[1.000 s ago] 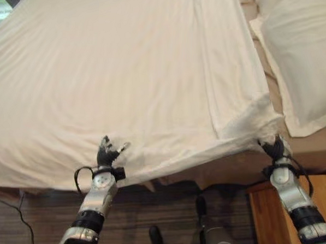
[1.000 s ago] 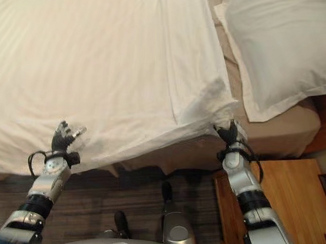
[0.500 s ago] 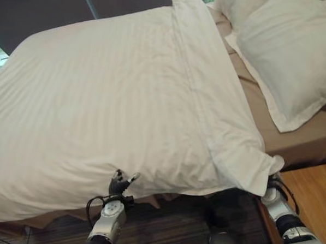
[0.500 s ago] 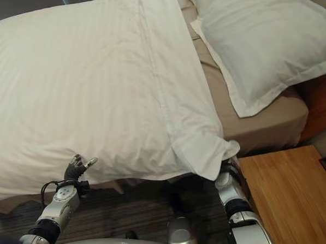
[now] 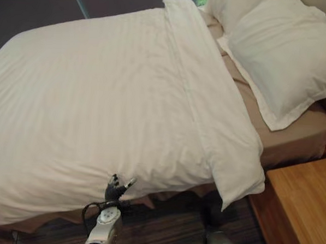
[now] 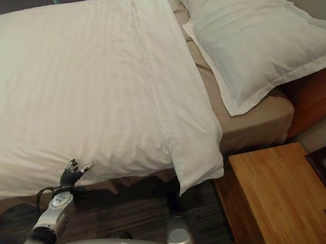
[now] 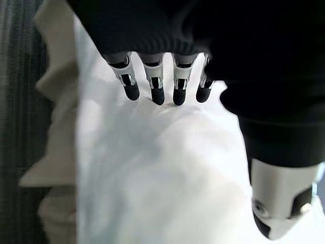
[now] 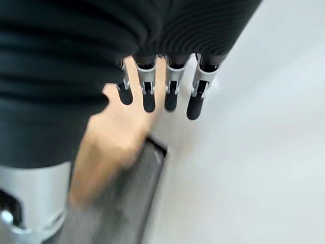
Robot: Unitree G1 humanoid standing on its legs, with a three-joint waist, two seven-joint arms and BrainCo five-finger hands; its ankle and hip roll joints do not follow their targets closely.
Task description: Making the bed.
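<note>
Bed [image 5: 293, 145], smooth duvet [image 5: 110, 92] (pillow [image 5: 281, 51] beside)

We're in a bedroom here: a bed [image 5: 293, 145] under a white striped duvet [image 5: 110, 92], a big white pillow [image 5: 281, 51] up at 2 o'clock, a wooden nightstand [image 6: 279, 199] at 4 o'clock, dark striped carpet [image 5: 168, 231] down at 6 o'clock.
</note>
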